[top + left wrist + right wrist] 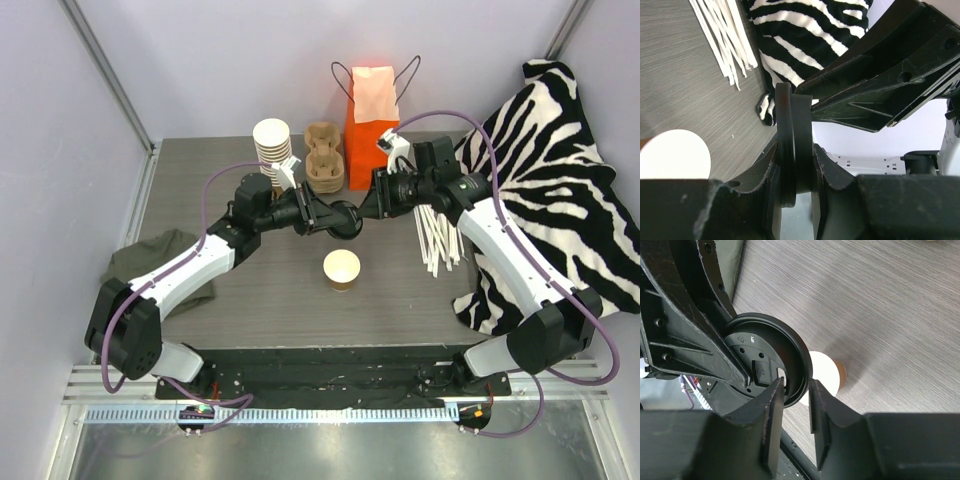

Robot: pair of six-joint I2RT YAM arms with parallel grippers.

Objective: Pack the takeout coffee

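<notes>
While the wrist views cut the brown paper cup (341, 270) down to a pale disc, from overhead it stands whole, lidless and upright on the table (250, 295). Just beyond, in the air, the left gripper (328, 214) clamps the edge of a black lid (767, 347). The right gripper (796, 385) straddles its rim narrowly (pinching or not, I cannot tell). Farther back are white straws (437, 240), a cup stack (272, 143) and an orange bag (371, 120).

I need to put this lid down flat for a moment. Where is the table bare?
Bare: near-left table, between green cloth and open cup; also the strip between cup and straws. Crowded: back edge, with cup stack, carrier and orange bag.
</notes>
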